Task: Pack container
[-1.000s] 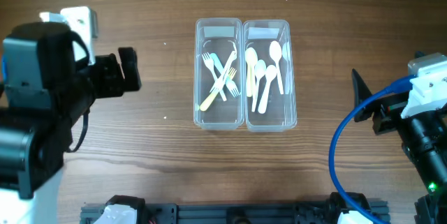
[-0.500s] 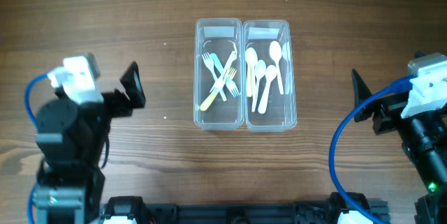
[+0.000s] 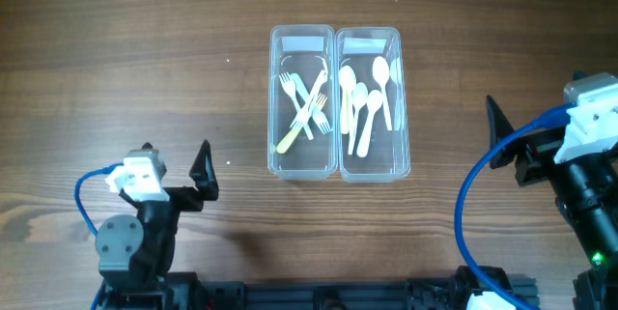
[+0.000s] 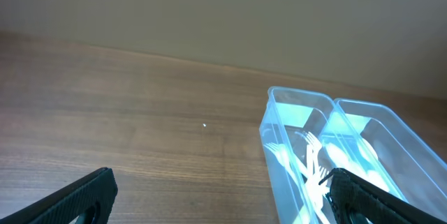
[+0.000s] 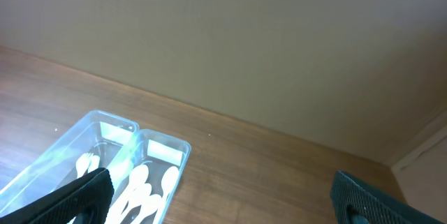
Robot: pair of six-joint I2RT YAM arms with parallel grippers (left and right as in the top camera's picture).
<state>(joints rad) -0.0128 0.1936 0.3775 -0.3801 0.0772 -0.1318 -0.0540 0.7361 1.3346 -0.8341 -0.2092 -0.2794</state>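
The clear plastic twin-tub container (image 3: 337, 32) stands at the middle of the table. Its left tub holds several plastic forks (image 3: 306, 109) and its right tub several white spoons (image 3: 365, 103). It also shows in the left wrist view (image 4: 271, 123) and the right wrist view (image 5: 183, 145). My left gripper (image 3: 204, 173) is open and empty at the front left, well clear of the container; its fingers frame the left wrist view (image 4: 220, 199). My right gripper (image 3: 498, 126) is open and empty at the right edge; its fingertips frame the right wrist view (image 5: 230, 196).
The table is bare brown wood (image 3: 145, 59). A blue cable (image 3: 480, 194) loops by the right arm, and another (image 3: 87, 199) by the left arm. A beige wall (image 5: 244, 35) rises behind the table.
My left arm has drawn back from the left middle toward the front edge and lowered. The right arm and the container have not moved.
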